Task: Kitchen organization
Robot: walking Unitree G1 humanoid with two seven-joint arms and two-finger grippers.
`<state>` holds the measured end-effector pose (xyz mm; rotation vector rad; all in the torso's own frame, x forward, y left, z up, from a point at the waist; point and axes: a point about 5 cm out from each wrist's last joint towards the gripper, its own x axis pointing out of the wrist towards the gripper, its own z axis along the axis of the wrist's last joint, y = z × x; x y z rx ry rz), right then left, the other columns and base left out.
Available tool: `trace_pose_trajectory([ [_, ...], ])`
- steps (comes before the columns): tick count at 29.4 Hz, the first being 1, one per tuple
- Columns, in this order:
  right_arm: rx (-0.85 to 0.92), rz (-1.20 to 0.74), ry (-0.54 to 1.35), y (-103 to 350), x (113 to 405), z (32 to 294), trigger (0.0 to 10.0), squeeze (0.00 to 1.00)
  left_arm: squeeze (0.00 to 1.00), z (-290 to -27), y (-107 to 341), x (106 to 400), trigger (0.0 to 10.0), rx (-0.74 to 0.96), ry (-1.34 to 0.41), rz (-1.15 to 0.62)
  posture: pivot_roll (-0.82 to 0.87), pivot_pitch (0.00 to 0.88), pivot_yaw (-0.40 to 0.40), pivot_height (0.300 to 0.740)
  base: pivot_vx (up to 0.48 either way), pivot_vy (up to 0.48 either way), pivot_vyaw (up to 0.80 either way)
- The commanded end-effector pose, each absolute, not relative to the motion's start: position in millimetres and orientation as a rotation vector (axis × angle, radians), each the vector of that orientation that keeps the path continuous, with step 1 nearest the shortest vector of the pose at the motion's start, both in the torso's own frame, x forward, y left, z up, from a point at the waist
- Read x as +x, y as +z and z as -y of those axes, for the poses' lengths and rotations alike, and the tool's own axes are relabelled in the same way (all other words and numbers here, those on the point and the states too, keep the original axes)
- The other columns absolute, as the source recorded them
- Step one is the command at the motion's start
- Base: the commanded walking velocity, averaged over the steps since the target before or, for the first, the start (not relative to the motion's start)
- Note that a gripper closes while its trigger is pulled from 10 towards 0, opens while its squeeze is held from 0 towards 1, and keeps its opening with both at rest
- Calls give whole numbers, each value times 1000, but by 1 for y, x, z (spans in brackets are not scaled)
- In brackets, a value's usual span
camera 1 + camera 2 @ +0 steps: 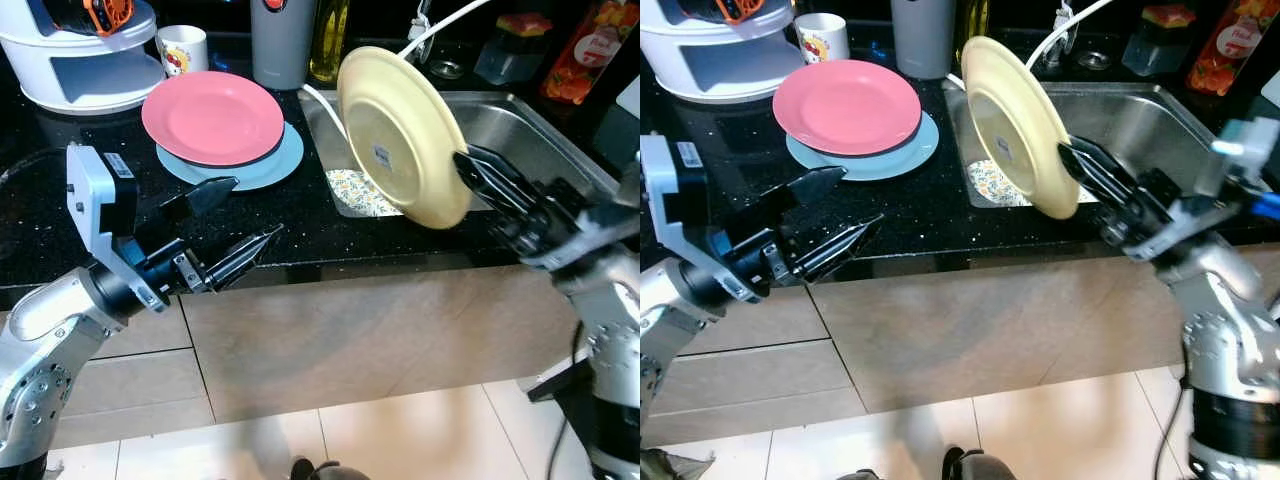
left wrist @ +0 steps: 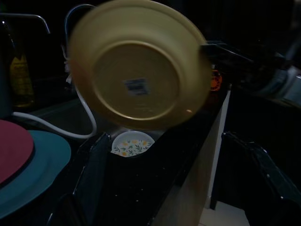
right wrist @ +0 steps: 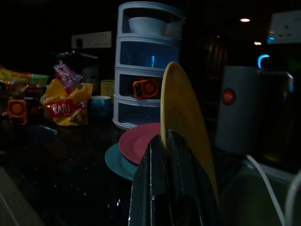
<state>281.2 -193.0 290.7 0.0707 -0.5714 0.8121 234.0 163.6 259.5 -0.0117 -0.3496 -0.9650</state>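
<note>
My right gripper [image 1: 468, 170] is shut on the rim of a pale yellow plate [image 1: 400, 132], holding it tilted on edge above the sink's [image 1: 520, 125] left side. A label sticks to the plate's underside [image 2: 136, 87]. A pink plate [image 1: 212, 117] lies stacked on a light blue plate [image 1: 262, 168] on the black counter [image 1: 300, 220], left of the sink. My left gripper [image 1: 245, 220] stands open at the counter's front edge, nothing between its fingers. A small floral dish [image 1: 362, 193] lies in the sink under the yellow plate.
A white tiered rack [image 1: 85, 50] and a mug [image 1: 183, 47] stand at the back left. A grey canister [image 1: 282, 40] and an oil bottle [image 1: 328, 38] stand behind the plates. A white hose [image 1: 440, 25] runs over the sink. Snack bags [image 3: 68, 106] lie on the counter.
</note>
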Motion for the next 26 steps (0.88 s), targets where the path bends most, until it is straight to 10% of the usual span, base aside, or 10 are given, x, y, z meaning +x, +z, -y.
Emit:
trace_pose_trajectory([
  [1, 57, 565, 781, 291, 287, 189, 10000, 0, 0, -159, 259, 234, 10000, -6, -983, 346, 108, 84, -53, 740, 0, 0, 0],
  [26, -443, 253, 333, 348, 375, 207, 10000, 0, 0, -153, 256, 210, 10000, -38, -1005, 303, 81, 224, -94, 740, 0, 0, 0],
])
